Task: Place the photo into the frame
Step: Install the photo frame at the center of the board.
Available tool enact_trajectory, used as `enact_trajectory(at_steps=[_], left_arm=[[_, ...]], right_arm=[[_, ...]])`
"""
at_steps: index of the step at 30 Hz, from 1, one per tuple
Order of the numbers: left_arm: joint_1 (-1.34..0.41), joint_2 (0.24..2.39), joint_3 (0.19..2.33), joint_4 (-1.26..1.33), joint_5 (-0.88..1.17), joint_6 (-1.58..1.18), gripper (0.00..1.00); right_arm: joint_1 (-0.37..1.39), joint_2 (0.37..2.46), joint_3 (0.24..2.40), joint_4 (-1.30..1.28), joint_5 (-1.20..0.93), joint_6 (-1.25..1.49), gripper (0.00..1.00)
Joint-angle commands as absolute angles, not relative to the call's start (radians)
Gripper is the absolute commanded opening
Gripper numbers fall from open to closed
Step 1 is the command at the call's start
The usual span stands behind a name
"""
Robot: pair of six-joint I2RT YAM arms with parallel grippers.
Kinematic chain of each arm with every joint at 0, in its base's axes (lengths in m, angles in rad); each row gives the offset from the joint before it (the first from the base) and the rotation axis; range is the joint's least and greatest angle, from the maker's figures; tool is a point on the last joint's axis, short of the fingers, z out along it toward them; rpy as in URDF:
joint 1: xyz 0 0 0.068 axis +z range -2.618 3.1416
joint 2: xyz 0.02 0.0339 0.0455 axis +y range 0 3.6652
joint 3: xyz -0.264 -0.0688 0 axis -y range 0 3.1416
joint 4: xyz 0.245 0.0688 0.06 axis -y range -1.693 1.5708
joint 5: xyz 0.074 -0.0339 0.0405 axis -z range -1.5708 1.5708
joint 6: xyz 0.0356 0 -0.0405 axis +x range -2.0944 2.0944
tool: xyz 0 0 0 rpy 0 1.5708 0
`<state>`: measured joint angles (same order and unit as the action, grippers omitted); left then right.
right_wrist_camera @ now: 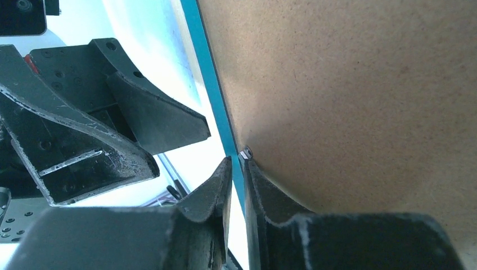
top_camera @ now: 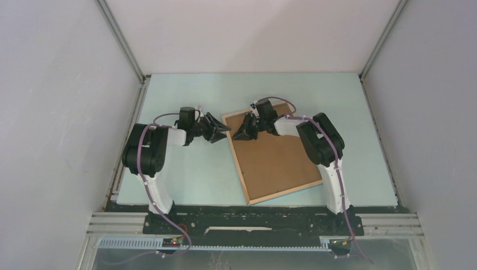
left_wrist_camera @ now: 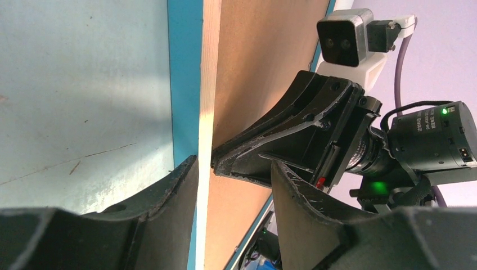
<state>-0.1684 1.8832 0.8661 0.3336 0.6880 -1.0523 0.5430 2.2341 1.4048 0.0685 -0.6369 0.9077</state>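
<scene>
Pale green counter [top_camera: 185, 95] carries the frame [top_camera: 238, 169], back up with its brown board [top_camera: 278, 157] showing, left pincer [top_camera: 224, 130] and right pincer [top_camera: 241, 134] meeting at its far left corner; from the left wrist, the left pincer [left_wrist_camera: 235, 163] gapes astride the wooden rim; from the right wrist, the right pincer [right_wrist_camera: 238, 162] is at the small metal tab beside the turquoise edge.

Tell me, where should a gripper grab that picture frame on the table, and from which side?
Probably its thin rim, approached from the left edge. The frame lies back up, so that broad face gives nothing to pinch; only the narrow rim fits between two fingers. The left gripper is astride that rim there.
</scene>
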Motion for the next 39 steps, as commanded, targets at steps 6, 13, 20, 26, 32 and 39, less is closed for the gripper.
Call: enact_trajectory(at_steps=[6, 13, 20, 26, 32, 39], left_arm=[[-0.175, 1.88, 0.875, 0.386, 0.719, -1.075, 0.52], [-0.175, 1.878, 0.862, 0.398, 0.721, -1.084, 0.52], [-0.175, 1.878, 0.859, 0.404, 0.722, -1.087, 0.52], [-0.175, 1.873, 0.854, 0.413, 0.723, -1.093, 0.52], [-0.169, 1.863, 0.854, 0.416, 0.725, -1.091, 0.52], [-0.142, 1.825, 0.86, 0.405, 0.717, -1.07, 0.53]], right_arm=[[0.574, 2.181, 1.349, 0.074, -0.604, 0.903, 0.23], [0.575, 2.215, 1.365, 0.146, -0.617, 0.953, 0.23], [0.576, 2.238, 1.413, 0.147, -0.611, 0.956, 0.24], [0.588, 2.274, 1.466, 0.145, -0.602, 0.961, 0.28], [0.575, 2.187, 1.429, 0.066, -0.596, 0.896, 0.3], [0.505, 1.94, 1.335, -0.255, -0.478, 0.631, 0.37]])
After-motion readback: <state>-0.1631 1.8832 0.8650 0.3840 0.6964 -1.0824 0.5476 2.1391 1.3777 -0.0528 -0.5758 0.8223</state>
